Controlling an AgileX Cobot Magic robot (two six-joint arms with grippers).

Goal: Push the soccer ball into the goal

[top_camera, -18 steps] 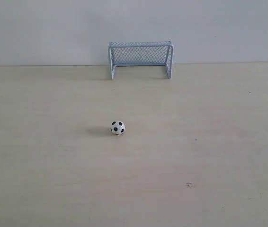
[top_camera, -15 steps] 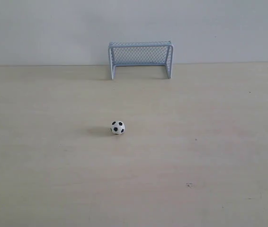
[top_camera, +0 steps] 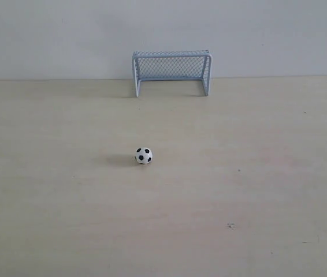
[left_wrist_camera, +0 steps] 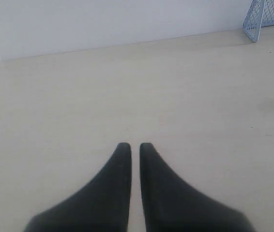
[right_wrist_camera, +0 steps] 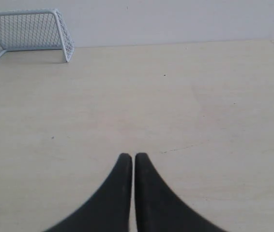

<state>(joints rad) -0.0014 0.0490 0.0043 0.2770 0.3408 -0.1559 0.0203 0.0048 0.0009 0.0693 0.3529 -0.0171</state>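
Soccer ball [top_camera: 144, 156]: mid-frame; we judged it light, free-rolling; nudge its near side.
Left fingers [left_wrist_camera: 122, 159], right fingers [right_wrist_camera: 123, 166]: narrow, empty.

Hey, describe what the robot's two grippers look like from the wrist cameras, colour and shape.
Both look alike. The left gripper and the right gripper each have two matte black fingers, wide at the base and curving in to narrow, rounded tips. No markings, cables or separate pads show. The arms themselves are out of view.
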